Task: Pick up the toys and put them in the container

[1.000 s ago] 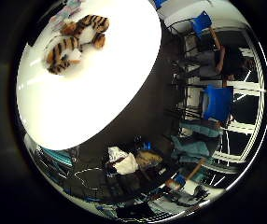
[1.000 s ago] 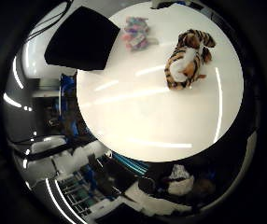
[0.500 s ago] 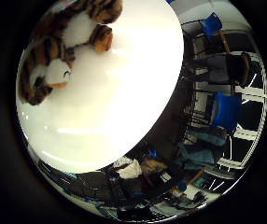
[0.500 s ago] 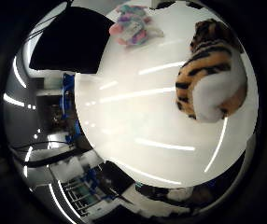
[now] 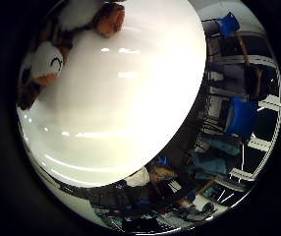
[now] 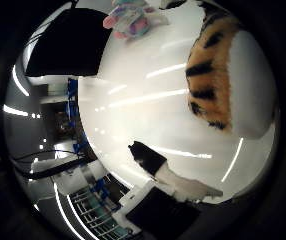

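Observation:
A tiger plush toy (image 6: 228, 75) with orange and black stripes and a white belly lies on the white round table (image 6: 133, 110) and fills much of the thumb side palm view, close to the palm. Its head and a paw show in the little finger side palm view (image 5: 42, 67). A small pink and blue toy (image 6: 131, 18) lies further off on the table, next to a black container (image 6: 78, 42). Of my hand (image 6: 173, 180), one white finger with a black tip reaches in over the table beside the tiger, fairly straight and touching nothing.
The table's edge (image 5: 195, 108) curves close by, with the floor below it. Blue chairs (image 5: 241, 113) and desks stand in the room beyond.
The camera has come down closer to the tiger, which now fills far more of both views. A finger of my hand has come into the thumb side view.

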`<state>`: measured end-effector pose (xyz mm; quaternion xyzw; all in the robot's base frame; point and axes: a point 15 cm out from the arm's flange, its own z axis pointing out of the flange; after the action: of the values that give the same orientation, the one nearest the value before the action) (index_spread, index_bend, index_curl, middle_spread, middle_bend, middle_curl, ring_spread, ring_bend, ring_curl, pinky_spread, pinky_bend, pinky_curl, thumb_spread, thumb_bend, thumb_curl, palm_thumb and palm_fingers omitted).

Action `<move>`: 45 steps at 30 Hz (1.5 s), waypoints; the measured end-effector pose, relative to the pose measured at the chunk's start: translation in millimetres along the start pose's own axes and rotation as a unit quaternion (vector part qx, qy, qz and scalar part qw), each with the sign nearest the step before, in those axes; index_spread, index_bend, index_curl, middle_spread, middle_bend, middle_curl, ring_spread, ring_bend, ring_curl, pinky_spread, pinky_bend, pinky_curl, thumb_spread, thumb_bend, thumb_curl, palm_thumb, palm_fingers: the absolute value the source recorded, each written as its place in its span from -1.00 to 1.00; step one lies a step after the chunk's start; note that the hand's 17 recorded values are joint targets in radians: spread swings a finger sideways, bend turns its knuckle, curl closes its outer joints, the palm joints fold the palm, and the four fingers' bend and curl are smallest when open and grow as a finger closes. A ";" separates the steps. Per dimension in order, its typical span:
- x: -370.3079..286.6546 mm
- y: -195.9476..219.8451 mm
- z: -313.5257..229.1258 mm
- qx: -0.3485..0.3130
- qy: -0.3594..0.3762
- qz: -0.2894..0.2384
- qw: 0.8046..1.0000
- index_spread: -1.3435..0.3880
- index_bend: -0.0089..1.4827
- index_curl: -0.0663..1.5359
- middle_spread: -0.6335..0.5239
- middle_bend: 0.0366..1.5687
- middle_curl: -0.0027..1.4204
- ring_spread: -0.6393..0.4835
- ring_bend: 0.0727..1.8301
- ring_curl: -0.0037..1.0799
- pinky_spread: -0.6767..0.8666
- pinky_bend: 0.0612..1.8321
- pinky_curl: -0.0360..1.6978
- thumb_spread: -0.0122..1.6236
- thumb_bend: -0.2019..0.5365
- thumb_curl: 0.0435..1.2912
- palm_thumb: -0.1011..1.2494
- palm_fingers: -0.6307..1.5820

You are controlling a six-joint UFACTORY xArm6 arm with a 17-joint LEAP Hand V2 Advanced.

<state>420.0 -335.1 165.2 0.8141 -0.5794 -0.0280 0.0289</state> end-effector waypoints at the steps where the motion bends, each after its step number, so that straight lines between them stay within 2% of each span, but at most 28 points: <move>1: 1.2 1.9 0.6 -0.002 0.001 0.003 1.000 0.06 -0.79 -0.58 -0.14 -0.71 -0.53 0.18 -0.58 -0.49 0.44 -0.65 -0.64 0.21 -0.48 -0.55 -0.13 -0.01; 3: 2.4 3.9 1.1 -0.002 0.000 0.008 1.000 0.06 -0.80 -0.60 -0.16 -0.69 -0.52 0.05 -0.46 -0.46 0.39 -0.60 -0.63 0.26 -0.48 -0.54 0.00 0.02; 6: 2.5 4.3 -0.3 -0.001 0.001 0.011 1.000 0.06 -0.80 -0.62 -0.23 -0.61 -0.49 -0.13 -0.29 -0.41 0.24 -0.53 -0.64 0.29 -0.50 -0.54 0.09 0.12; 8: 2.2 3.8 -0.5 -0.002 0.001 0.010 1.000 0.05 -0.79 -0.63 -0.32 -0.43 -0.43 -0.29 -0.16 -0.37 0.01 -0.48 -0.65 0.29 -0.50 -0.54 0.13 0.28; 10: 1.6 3.8 -0.2 -0.002 0.000 0.011 1.000 0.07 -0.77 -0.63 -0.38 -0.34 -0.39 -0.37 -0.09 -0.33 -0.23 -0.35 -0.63 0.30 -0.50 -0.54 0.16 0.41; 14: 0.9 6.3 1.1 -0.004 -0.004 0.015 1.000 0.07 -0.76 -0.62 -0.43 -0.25 -0.32 -0.42 -0.02 -0.26 -0.68 -0.11 -0.58 0.33 -0.49 -0.54 0.23 0.58; 16: 1.1 7.1 0.0 -0.004 -0.004 0.016 1.000 0.07 -0.71 -0.59 -0.43 -0.17 -0.28 -0.41 0.03 -0.22 -0.79 -0.08 -0.57 0.34 -0.50 -0.54 0.25 0.65; 18: 2.1 9.3 -1.2 -0.001 -0.006 0.021 1.000 0.06 -0.59 -0.51 -0.40 -0.02 -0.22 -0.37 0.10 -0.17 -0.87 -0.04 -0.55 0.35 -0.50 -0.54 0.27 0.75; 20: 3.0 14.1 -4.9 0.001 -0.008 0.027 1.000 0.08 -0.38 -0.41 -0.35 0.11 -0.16 -0.34 0.14 -0.13 -0.84 0.03 -0.51 0.36 -0.50 -0.54 0.28 0.82; 24: -4.6 25.2 -11.7 -0.001 -0.027 0.039 0.999 0.16 0.03 -0.19 -0.27 0.36 -0.06 -0.31 0.31 0.00 -0.63 0.29 -0.37 0.38 -0.50 -0.55 0.29 0.74; 28: -16.2 17.2 -38.9 0.041 -0.043 0.057 0.997 0.23 0.38 -0.02 -0.22 0.54 0.04 -0.29 0.41 0.14 -0.48 0.46 -0.24 0.43 -0.46 -0.54 0.39 0.63; 31: -24.3 20.2 -72.2 0.069 -0.045 0.067 0.994 0.27 0.48 0.02 -0.20 0.61 0.07 -0.29 0.44 0.22 -0.43 0.50 -0.18 0.46 -0.45 -0.50 0.50 0.59; 36: -49.1 31.3 -130.2 0.086 -0.052 0.070 0.992 0.30 0.53 0.03 -0.16 0.66 0.08 -0.28 0.46 0.31 -0.39 0.50 -0.11 0.51 -0.46 -0.42 0.64 0.57; 40: -79.4 46.9 -178.3 0.087 -0.059 0.070 0.992 0.31 0.54 0.03 -0.15 0.69 0.08 -0.28 0.46 0.35 -0.37 0.48 -0.07 0.52 -0.48 -0.39 0.66 0.57; 45: -117.2 53.2 -253.4 0.108 -0.032 0.062 0.992 0.31 0.55 0.02 -0.14 0.70 0.07 -0.28 0.44 0.40 -0.37 0.44 -0.01 0.52 -0.48 -0.36 0.65 0.56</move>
<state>351.6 -238.1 423.4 0.7739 -0.6286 0.0103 -0.0760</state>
